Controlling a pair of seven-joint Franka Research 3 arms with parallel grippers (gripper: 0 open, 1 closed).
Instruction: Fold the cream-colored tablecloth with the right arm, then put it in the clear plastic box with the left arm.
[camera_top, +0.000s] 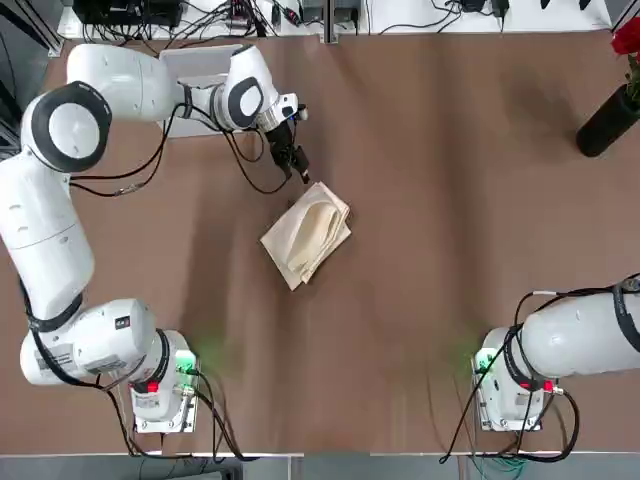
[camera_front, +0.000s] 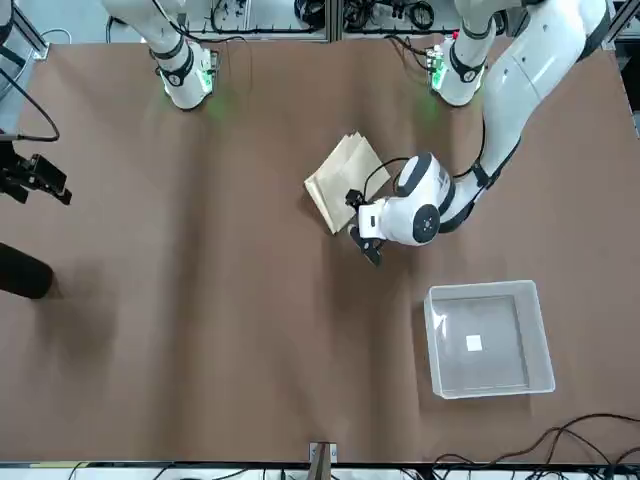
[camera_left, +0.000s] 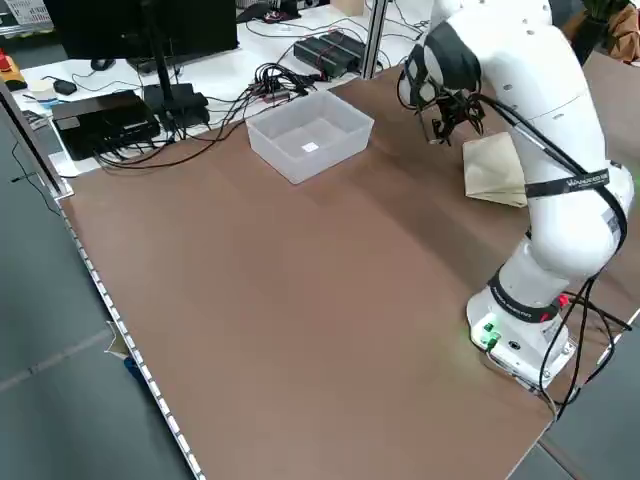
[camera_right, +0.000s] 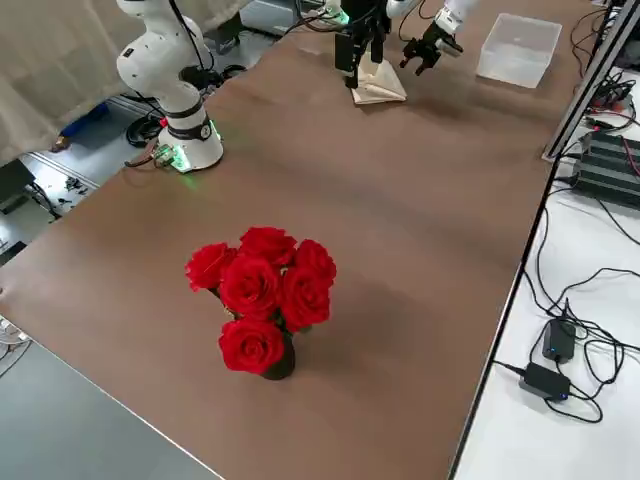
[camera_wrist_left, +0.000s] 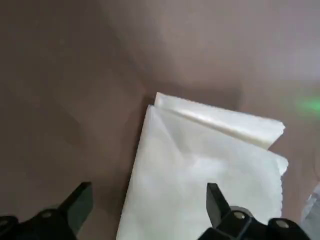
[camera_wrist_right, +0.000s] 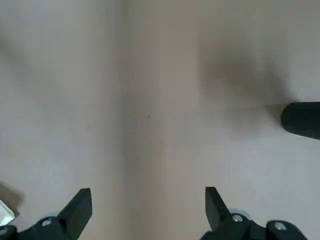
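Your folded tablecloth (camera_top: 307, 240) lies flat on the brown table (camera_top: 450, 250) near its middle, a layered cream rectangle turned at an angle to the table edges. The left gripper (camera_top: 297, 160) hangs just off the cloth's far corner, on the side away from the arm bases, fingers spread wide with nothing between them; in the left wrist view the cloth (camera_wrist_left: 205, 165) fills the space ahead of the two dark fingertips (camera_wrist_left: 216, 200), and I cannot tell from any view whether they touch the fabric. The clear box (camera_front: 490, 338) sits apart from the cloth, toward the far edge of the table on the left arm's side, upright, with only a small white label (camera_front: 474, 344) on its floor. In the top view the left arm (camera_top: 150, 85) reaches across above the box and hides most of it. Your right arm (camera_top: 580, 335) reaches out sideways from its base, high over the table, well clear of the cloth; its gripper (camera_wrist_right: 145, 210) is also spread wide and holds nothing, looking down at bare table. A dark vase (camera_top: 608, 122) of red roses (camera_right: 262, 285) stands at the far right corner of the table, well away from cloth and box. Cables and black electronics (camera_left: 110, 120) lie on the white bench beyond the table's far edge.
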